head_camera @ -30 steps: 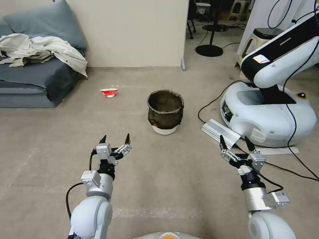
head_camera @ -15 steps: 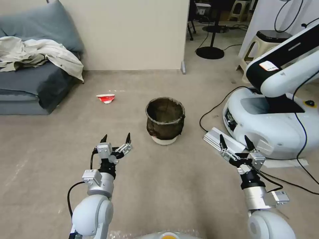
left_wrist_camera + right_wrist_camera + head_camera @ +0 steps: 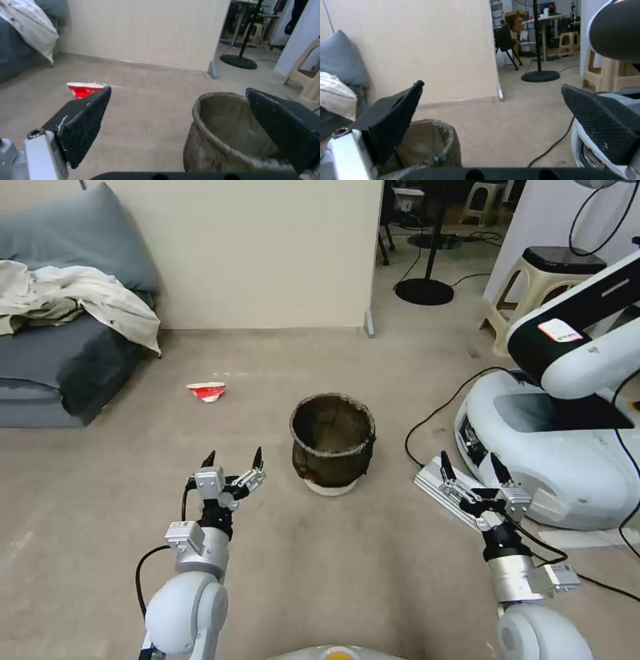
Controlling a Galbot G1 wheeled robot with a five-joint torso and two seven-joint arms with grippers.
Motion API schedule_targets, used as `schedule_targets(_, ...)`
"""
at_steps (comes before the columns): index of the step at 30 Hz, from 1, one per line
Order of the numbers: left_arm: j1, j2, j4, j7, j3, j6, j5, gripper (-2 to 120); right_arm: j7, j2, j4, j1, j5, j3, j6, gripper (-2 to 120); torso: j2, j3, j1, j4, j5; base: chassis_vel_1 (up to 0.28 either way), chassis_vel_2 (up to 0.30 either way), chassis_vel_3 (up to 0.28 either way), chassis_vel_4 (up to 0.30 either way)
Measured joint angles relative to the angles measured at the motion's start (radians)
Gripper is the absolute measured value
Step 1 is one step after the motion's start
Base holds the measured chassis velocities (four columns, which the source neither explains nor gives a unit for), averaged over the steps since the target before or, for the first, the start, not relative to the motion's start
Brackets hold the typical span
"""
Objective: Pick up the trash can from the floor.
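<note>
Soft even indoor light, faint shadows, slightly blurred wrist views.

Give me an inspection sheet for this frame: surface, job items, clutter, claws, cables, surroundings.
Surface: plain beige-grey matte floor, faint pale scuffs.
Job's things: small round white trash can lined with a dark bag, upright on the floor, ungrasped, between and ahead of both claws.
Clutter: crumpled red-and-white paper cup to the can's far left; ribbed silver metal bar on the floor to its right.
Grippers: left claw open, empty, just left of the can; right claw open, empty, over the metal bar.
Cables: black cable looping from the white rounded robot base.
Surroundings: grey-blue sofa with a cream cloth, beige partition wall, beige plastic stool.
</note>
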Motion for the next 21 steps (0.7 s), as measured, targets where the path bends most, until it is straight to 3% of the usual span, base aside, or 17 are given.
schedule_targets(21, -0.008, -0.001, 0.01, 0.0, 0.002, -0.001, 0.0, 100, -0.004, 0.002, -0.019, 0.012, -0.003, -0.001, 0.017, 100, 0.0, 0.0, 0.0, 0.0, 0.0001, -0.142, 0.143, 0.14, -0.144)
